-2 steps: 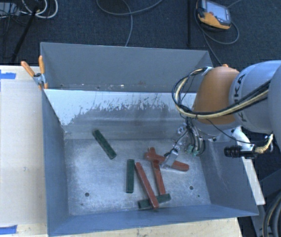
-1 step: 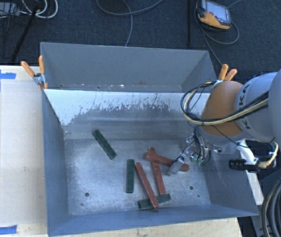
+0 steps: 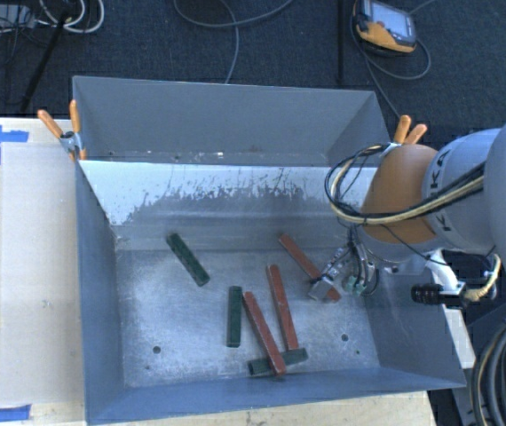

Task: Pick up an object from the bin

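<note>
My gripper hangs low at the right side of the bin, under the arm's orange cover. It sits over the lower right end of a red-brown flat stick that slants up to the left along the bin floor. That end of the stick is partly hidden by the gripper, and I cannot make out a grasp. Left of it, a second red-brown stick lies nearly upright in the view.
A third red-brown stick crosses a short dark green stick near the front wall. Another dark green stick lies mid-floor, and one more lies to the left. The bin's right wall stands close beside the gripper.
</note>
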{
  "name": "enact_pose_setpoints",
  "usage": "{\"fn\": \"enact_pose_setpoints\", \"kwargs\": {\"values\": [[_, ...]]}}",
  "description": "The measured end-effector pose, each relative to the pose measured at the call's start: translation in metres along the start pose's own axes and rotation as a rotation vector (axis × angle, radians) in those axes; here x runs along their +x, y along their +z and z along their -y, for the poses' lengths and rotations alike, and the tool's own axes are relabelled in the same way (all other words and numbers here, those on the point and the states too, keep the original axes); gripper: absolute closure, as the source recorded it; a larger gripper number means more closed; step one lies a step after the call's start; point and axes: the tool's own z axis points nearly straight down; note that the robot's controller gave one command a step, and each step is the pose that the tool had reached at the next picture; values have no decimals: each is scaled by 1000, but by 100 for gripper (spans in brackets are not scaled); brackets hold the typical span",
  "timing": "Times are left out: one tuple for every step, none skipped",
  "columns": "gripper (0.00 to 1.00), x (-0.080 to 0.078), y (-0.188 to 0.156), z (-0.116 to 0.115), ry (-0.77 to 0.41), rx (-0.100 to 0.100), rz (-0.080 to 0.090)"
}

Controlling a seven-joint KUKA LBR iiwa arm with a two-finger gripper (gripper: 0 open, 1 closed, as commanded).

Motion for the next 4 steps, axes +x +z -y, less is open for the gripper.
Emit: {"fn": "enact_pose_setpoints", "kwargs": {"values": [[100,-2,0,15,-17,0,0],[0,-1,0,14,-20,0,1],[100,-2,-1,14,-21,0,2],[100,21,-160,36,-322,-3,8]]}}
